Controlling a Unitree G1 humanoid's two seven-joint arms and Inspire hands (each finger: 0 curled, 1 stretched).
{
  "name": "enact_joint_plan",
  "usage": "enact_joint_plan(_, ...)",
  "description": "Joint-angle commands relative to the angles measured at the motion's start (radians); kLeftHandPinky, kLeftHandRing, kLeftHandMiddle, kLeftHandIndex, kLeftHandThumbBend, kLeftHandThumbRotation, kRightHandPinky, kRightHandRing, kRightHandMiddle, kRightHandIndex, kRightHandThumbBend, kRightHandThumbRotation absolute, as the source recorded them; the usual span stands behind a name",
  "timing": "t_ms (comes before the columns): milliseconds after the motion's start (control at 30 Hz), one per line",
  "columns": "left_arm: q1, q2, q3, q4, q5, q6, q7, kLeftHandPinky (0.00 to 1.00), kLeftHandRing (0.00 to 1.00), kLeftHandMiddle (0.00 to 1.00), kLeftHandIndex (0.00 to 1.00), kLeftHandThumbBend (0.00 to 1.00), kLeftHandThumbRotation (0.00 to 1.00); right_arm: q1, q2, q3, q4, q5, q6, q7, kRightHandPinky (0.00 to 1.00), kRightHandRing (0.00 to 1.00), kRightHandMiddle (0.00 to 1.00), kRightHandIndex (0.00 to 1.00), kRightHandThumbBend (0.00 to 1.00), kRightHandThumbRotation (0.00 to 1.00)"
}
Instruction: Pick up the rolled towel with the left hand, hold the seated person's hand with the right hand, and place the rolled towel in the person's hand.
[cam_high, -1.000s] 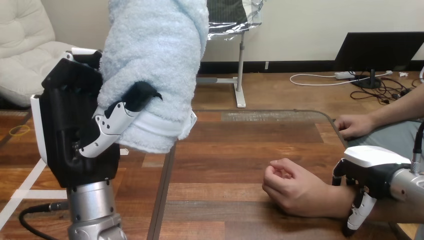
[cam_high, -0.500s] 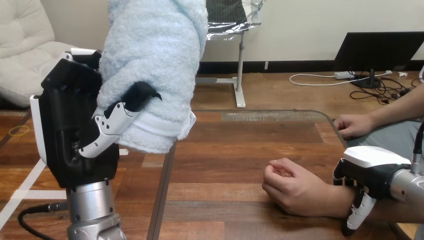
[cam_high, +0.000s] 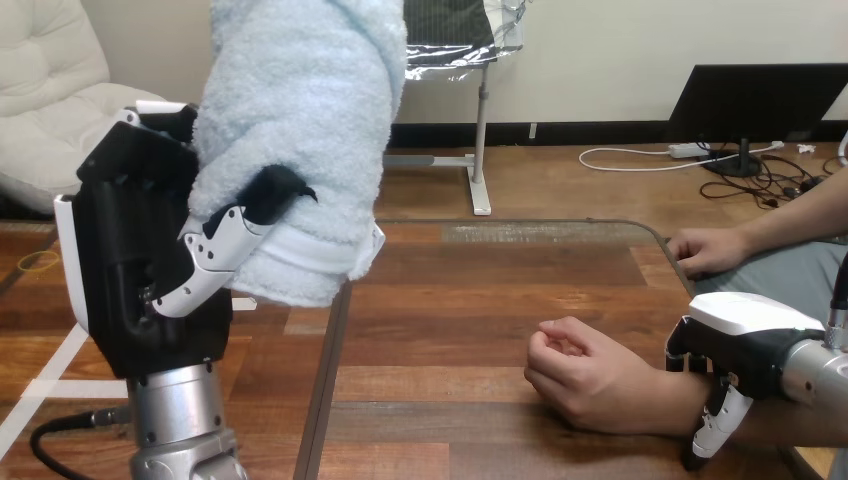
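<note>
We've eased a touch toward nine o'clock: our left hand (cam_high: 140, 290) and the rolled towel (cam_high: 300, 130) both sit slightly further that way than half a second ago. Its thumb and fingers are wrapped tight around the towel, raised high at ten o'clock. At four o'clock our right hand (cam_high: 745, 340) clasps the person's wrist (cam_high: 680, 400), with the person's hand (cam_high: 590, 375) loosely curled on the table (cam_high: 480, 280).

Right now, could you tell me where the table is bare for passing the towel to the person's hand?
The table is bare from the towel in the left hand across to the person's curled hand, and beyond it to the far edge. Crowded at the right, where the right hand grips the wrist.
</note>
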Motion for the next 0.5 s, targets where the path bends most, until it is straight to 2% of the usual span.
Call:
enact_joint_plan(0,-0.058,-0.041,-0.002,0.003,0.005,-0.015,-0.002,0.24,0.30,0.37,0.39,0.48,0.00,0.033,0.015,0.002,0.015,0.028,0.009,-0.003,0.28,0.40,0.48,0.48,0.92,0.01)
enact_joint_plan(233,-0.064,-0.043,-0.001,0.018,0.008,-0.015,-0.001,0.24,0.31,0.37,0.39,0.49,0.00,0.035,0.009,-0.019,0.005,0.060,-0.004,-0.013,0.29,0.41,0.48,0.48,0.91,0.00)
enact_joint_plan(467,-0.076,-0.047,0.000,0.047,0.016,-0.019,0.001,0.24,0.31,0.37,0.39,0.51,0.00,0.035,0.001,-0.048,-0.030,0.096,0.020,0.000,0.30,0.42,0.49,0.47,0.89,0.00)
